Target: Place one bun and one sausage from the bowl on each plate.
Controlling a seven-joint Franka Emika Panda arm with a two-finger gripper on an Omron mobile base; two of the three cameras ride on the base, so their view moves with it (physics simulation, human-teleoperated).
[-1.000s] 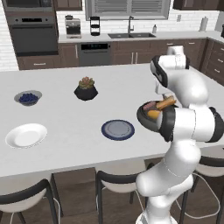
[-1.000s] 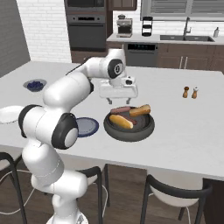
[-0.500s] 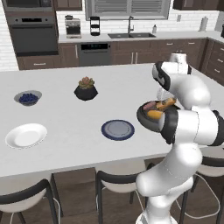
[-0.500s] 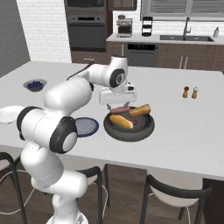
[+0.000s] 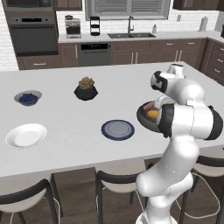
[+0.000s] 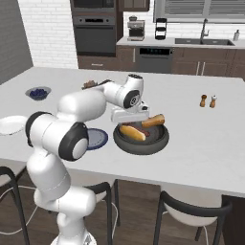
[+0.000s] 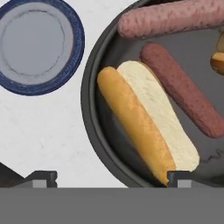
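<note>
Bun [image 7: 148, 127] lies diagonal in bowl [image 7: 94, 131] beside 2 sausages [image 7: 181, 89] — no readable labels. Tool [image 7: 112, 177] spread wide, empty, above bun.

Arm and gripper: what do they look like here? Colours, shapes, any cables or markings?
The arm is glossy white, built of fat rounded segments with dark grey-black bands at the joints. The hand is a boxy white block over the bowl. The gripper ends in two small dark, squarish fingers. No cables can be made out, but there is a small round marking at the wrist joint.
</note>
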